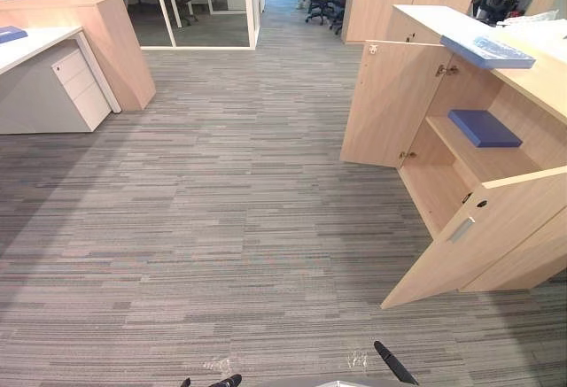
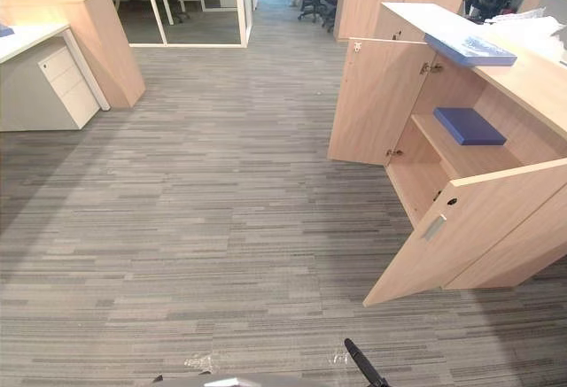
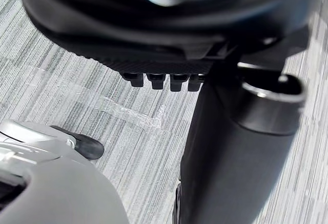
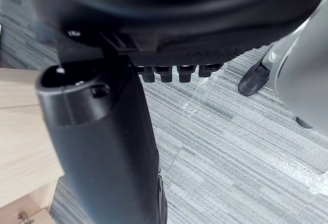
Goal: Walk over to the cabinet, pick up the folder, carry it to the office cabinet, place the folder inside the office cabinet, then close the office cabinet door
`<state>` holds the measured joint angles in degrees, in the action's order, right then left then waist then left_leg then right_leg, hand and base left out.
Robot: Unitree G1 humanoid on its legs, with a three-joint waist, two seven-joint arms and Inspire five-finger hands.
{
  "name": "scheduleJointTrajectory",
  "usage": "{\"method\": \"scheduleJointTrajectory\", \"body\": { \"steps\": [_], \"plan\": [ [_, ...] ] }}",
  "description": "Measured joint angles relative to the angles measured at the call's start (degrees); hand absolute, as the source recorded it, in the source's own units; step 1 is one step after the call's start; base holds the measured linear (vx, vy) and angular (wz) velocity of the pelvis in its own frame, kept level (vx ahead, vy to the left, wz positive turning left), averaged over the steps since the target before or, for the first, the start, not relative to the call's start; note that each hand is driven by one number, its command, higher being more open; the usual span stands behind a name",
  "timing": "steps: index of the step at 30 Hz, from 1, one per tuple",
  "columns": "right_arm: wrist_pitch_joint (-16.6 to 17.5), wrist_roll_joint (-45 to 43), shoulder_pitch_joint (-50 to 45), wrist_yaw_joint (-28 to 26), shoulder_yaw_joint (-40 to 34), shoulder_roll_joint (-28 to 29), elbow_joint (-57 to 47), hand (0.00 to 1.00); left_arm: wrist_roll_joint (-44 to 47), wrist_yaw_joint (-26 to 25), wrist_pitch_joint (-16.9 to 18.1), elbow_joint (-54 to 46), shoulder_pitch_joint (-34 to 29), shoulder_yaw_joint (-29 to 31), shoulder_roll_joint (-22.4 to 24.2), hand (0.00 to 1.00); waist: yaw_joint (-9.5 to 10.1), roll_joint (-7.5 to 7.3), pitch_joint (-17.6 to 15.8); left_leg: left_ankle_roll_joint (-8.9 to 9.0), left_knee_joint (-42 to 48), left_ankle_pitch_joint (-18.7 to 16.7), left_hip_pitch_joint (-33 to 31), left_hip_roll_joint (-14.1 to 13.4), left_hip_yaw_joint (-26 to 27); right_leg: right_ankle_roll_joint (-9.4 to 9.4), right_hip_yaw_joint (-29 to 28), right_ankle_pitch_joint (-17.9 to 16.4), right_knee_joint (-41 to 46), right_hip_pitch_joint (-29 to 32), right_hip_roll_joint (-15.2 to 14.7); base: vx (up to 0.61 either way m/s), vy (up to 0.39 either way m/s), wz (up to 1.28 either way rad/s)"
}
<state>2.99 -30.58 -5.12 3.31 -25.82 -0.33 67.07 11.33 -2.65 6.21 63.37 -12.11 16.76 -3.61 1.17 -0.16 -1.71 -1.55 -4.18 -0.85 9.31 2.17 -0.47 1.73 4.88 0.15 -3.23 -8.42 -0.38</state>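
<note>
1. A blue folder (image 1: 484,127) is seen lying flat on the shelf inside the office cabinet (image 1: 540,77), whose two doors stand open. A second blue folder (image 1: 487,50) is seen on the cabinet top.
2. The left hand (image 3: 154,34) and the right hand (image 4: 205,24) are shown hanging over the carpet (image 1: 221,210), with fingers loose and nothing held.
3. The placing step is judged not yet done, and the walk to fetch the folder is taken as the step in hand.
4. The cabinet is close by on the robot's right.
5. After the placing, the near door (image 1: 483,236) is to be pushed on its outer face by the right hand until the frame is met. The far door (image 1: 390,104) is to be swung shut likewise.
</note>
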Motion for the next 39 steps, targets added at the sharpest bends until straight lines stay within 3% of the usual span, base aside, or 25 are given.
{"method": "scheduleJointTrajectory", "body": {
  "steps": [10, 21, 39],
  "plan": [
    [-0.6, 12.9, -0.5, 1.3, 3.5, -0.1, 0.1, 1.0, 1.6, -1.3, 0.7, 0.6, 0.2, -0.7, -0.2, 1.0, 0.0, -0.55, -0.5, -0.34, -0.4, 0.3, 0.5, 0.4, -0.3, -0.02, 1.0, -0.6, 0.4, -0.5, -0.4, -0.02, -0.01, 0.03],
    [-0.6, 14.9, 0.5, 2.1, 6.9, -0.3, 0.1, 1.0, -0.8, -3.5, 1.2, 0.6, 1.1, -3.1, -1.3, 1.0, 0.04, -1.44, -1.3, -0.19, -0.6, 0.3, 0.8, 0.4, -0.4, -0.03, 1.1, -0.6, 0.0, -0.5, -0.4, 0.0, 0.0, 0.0],
    [-0.3, 14.8, 0.4, 2.3, 9.1, -0.7, 0.0, 1.0, -0.8, -3.8, 1.3, 0.7, 1.2, -3.1, -1.3, 1.0, 0.11, -1.32, -1.7, 0.08, -0.1, 0.1, 0.4, 0.4, -0.6, -0.2, 1.4, -0.7, 0.1, -0.3, -0.4, 0.0, 0.0, 0.01]
  ]
}}
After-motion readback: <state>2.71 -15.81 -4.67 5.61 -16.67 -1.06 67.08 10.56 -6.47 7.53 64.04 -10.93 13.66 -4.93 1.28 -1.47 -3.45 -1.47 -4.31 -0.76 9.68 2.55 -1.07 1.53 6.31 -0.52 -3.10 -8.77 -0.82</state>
